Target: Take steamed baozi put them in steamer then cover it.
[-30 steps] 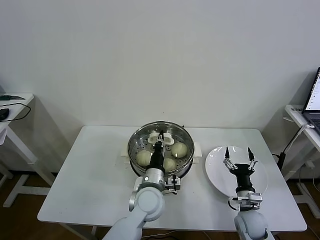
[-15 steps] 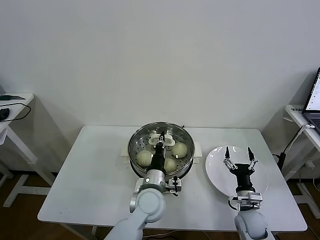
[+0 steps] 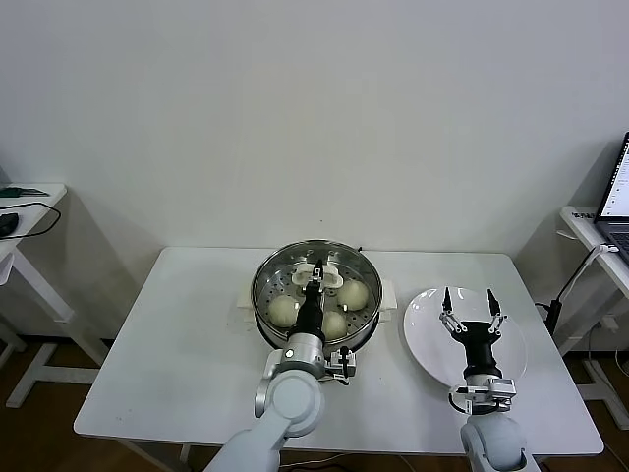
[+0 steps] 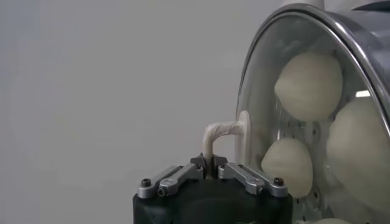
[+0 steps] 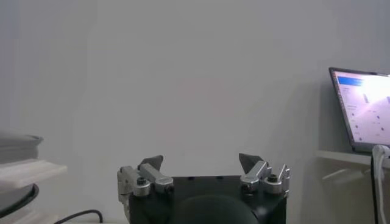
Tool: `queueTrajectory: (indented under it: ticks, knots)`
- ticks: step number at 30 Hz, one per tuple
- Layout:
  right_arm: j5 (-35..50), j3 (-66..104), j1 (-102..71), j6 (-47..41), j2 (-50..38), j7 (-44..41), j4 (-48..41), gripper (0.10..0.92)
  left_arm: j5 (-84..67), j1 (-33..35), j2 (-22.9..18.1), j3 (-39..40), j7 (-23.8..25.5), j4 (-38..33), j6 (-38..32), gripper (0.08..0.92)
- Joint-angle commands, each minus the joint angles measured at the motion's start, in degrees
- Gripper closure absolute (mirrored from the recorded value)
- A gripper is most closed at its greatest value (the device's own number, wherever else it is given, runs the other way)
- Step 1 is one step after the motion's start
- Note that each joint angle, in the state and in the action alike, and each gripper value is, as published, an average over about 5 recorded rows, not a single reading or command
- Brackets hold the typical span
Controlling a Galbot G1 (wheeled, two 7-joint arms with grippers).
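Note:
The steel steamer [image 3: 265, 295] stands mid-table on its white base. The glass cover [image 3: 339, 258] lies on it, and baozi [image 3: 353, 293] show through the glass, three of them plainly. My left gripper [image 3: 317, 274] is over the steamer's middle, shut on the cover's cream handle [image 3: 334, 277]. In the left wrist view the fingers [image 4: 196, 164] pinch the handle [image 4: 223, 130], with baozi [image 4: 308, 83] behind the glass. My right gripper [image 3: 470, 305] is open and empty above the white plate [image 3: 423, 334]; its fingertips [image 5: 152, 163] stand wide apart.
The white plate sits right of the steamer. The white table [image 3: 187, 344] has bare surface to the left. A laptop [image 3: 617, 192] stands on a side table at the far right and shows in the right wrist view [image 5: 361, 108]. Another desk [image 3: 25, 211] is at the far left.

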Motion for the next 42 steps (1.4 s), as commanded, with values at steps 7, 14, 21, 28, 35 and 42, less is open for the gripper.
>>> queueTrajectory:
  ticks: [7, 14, 21, 28, 35, 42]
  knots:
    - [-0.06, -0.01, -0.23, 0.04, 0.09, -0.04, 0.03, 0.203, -1.02, 0.73, 0.37, -0.44, 0.24, -2.58, 0.45, 0.670]
    - [-0.20, -0.28, 0.33, -0.14, 0.20, -0.04, 0.02, 0.203, -2.93, 3.52, 2.59, 0.07, 0.42, -8.23, 1.17, 0.471]
    - [-1.16, -0.31, 0.80, -1.37, -0.19, 0.51, 0.27, 0.203, -5.92, 7.91, 6.70, -1.01, 0.97, -17.52, 1.73, 0.265]
    - [0.15, -0.76, 0.63, -6.90, -1.33, 2.59, 2.88, 0.203, -14.78, 15.21, 11.64, -8.16, -1.53, -28.04, 0.33, 0.179]
    - [10.52, -0.65, -1.71, -10.34, -2.57, -0.30, 6.94, 0.203, -55.22, 27.85, 7.27, -31.14, -15.52, -31.53, -15.77, 0.177]
    - [12.70, -0.48, -3.71, -12.42, -2.99, -0.03, 7.63, 0.203, -84.83, 30.80, 3.96, -48.10, -12.69, -21.42, -33.13, 0.177]
